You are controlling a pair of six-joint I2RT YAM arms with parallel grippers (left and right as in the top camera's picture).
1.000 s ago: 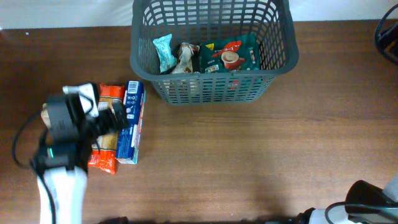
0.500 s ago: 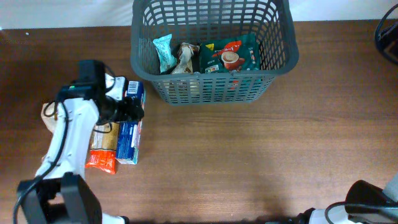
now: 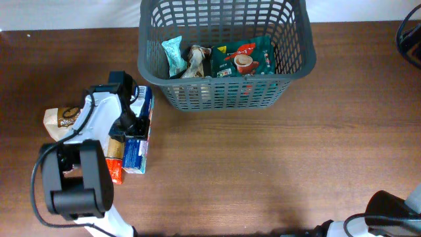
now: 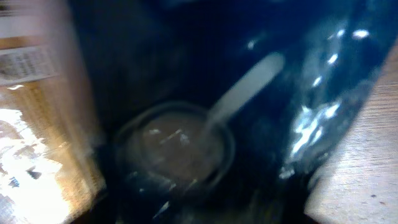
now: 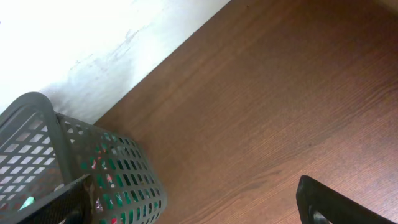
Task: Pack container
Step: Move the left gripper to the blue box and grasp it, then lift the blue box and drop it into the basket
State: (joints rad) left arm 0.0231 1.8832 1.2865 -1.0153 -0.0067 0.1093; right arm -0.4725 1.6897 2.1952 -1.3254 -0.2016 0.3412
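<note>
As your arm bends low over the blue packet (image 3: 135, 155), the left gripper (image 3: 131, 122) is still apart, though you cannot tell if it is closing.

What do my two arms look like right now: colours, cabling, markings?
The left arm has white links between chunky black motor housings, a thin black cable looping beside its lower section, and black jaws. Of the right arm, only a black housing and some white show at the overhead corner; its jaws look matte black in the wrist view. No markings are legible.
</note>
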